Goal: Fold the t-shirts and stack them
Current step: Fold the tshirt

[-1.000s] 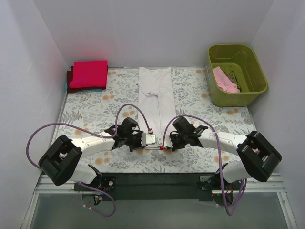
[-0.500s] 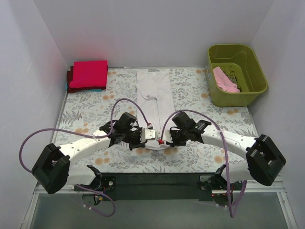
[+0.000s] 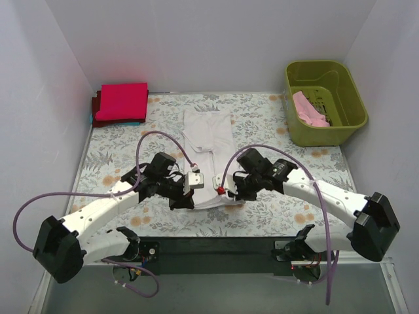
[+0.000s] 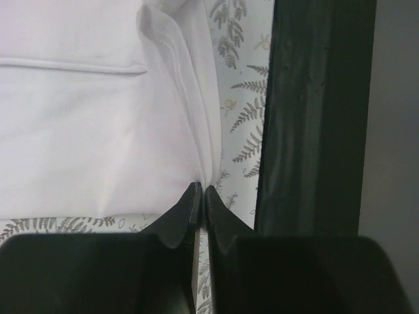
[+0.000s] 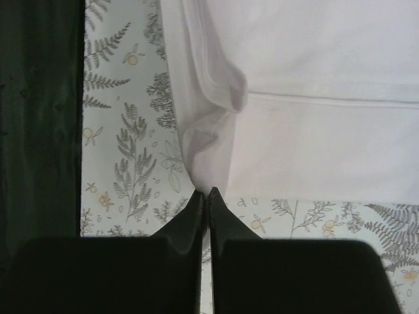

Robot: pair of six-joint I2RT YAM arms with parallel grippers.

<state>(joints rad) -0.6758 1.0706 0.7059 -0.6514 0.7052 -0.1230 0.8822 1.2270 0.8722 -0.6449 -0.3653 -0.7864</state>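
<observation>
Tightly, both jaws clamped, white t-shirt (image 3: 208,131) edge

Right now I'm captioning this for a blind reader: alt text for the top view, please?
Two robot arms pinch the near end of a white shirt on a floral table, left claw and right claw shut on it. A folded red shirt lies far left; a pink shirt sits in a green basket far right.

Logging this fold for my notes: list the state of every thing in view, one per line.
white t-shirt: folded lengthwise, near corners pinched
red t-shirt: folded, at far-left corner
basket: upright, open-topped
pink t-shirt: crumpled in basket
left pincer: shut on white t-shirt
right pincer: shut on white t-shirt
</observation>
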